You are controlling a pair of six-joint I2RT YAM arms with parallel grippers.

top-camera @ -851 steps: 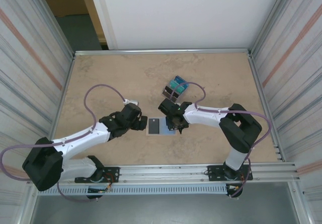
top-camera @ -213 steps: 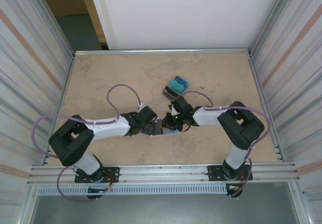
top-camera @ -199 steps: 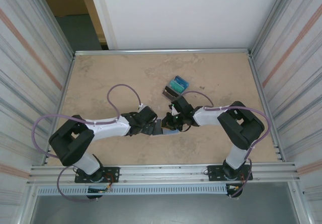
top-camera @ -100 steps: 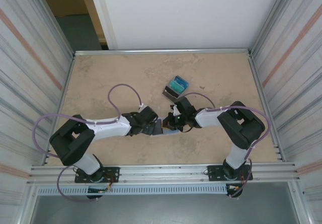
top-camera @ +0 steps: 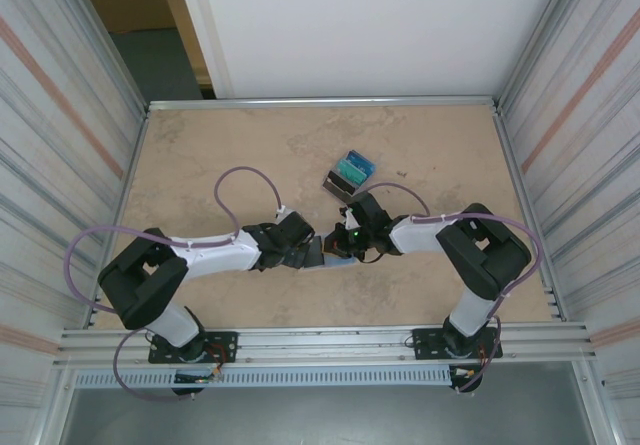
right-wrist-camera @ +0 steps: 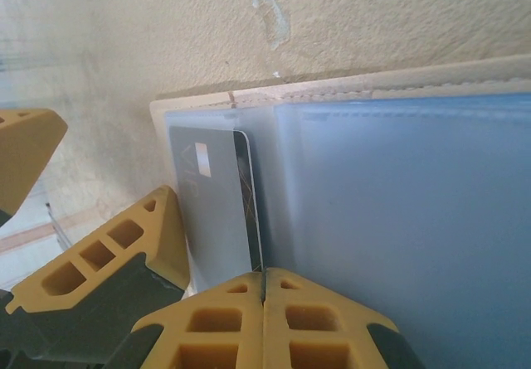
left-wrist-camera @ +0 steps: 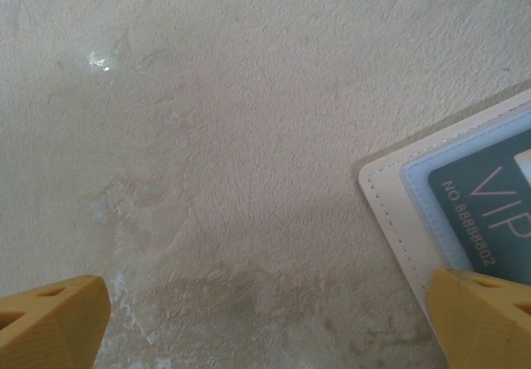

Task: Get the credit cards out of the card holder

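- Both arms are bolted at the near edge of the table (top-camera: 230,155) and reach in toward its middle, tips facing each other.
- left claw (top-camera: 305,252) (left-wrist-camera: 265,319): fingers spread wide apart, with bare table between them. One fingertip (left-wrist-camera: 481,319) sits right at the corner edge of the card holder (left-wrist-camera: 386,191).
- The card holder (top-camera: 330,258) (right-wrist-camera: 373,220) lies open and flat on the table between the two claws, cream stitched rim outside, pale blue inside facing up.
- A dark card (left-wrist-camera: 489,203) (right-wrist-camera: 217,211) sits in the pale blue pocket at the holder's end nearest the left claw. It has "VIP" and a number printed on its face.
- In the right wrist view the left claw's yellow fingers (right-wrist-camera: 116,253) stand just beside that end of the holder.
- right claw (top-camera: 343,242) (right-wrist-camera: 264,315): fingers pressed tight together, tips down on the holder's blue inside. The dark card's corner runs to the seam between them; cannot tell whether the card is nipped there.
- Farther back, cards with teal and dark faces stand in a clear box on the table just beyond the right claw, apart from the holder.
- A white wall (top-camera: 370,25) stands behind the table's far edge.
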